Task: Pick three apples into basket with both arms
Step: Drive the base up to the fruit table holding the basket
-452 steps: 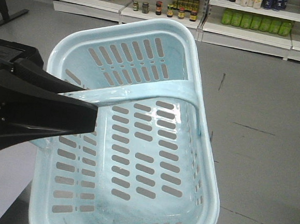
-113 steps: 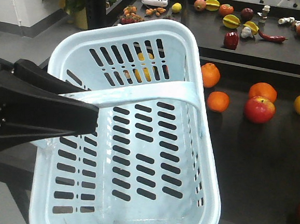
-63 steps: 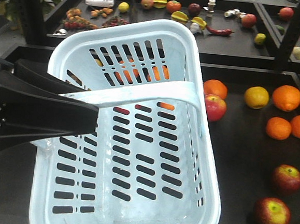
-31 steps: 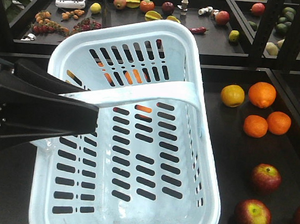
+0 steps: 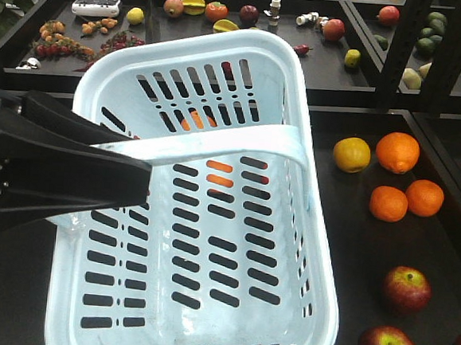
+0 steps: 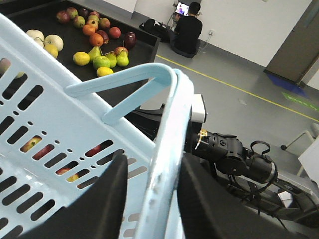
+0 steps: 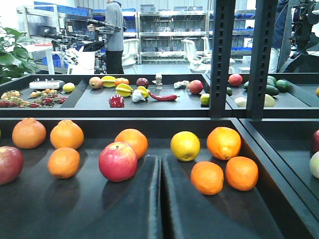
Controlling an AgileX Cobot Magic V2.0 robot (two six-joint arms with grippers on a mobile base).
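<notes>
Three apples (image 5: 406, 289) on open shelf (image 5: 356, 250), clear of basket (image 5: 324, 256) rim

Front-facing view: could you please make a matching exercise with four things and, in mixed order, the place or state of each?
1. pale blue slotted plastic basket
2. black wedge-shaped left end effector
3. round yellow fruit
4. dark red apples

A. next to the big orange
B. lower right corner
C. empty
D. shut on the basket

Pairs: 1-C, 2-D, 3-A, 4-B.
</notes>
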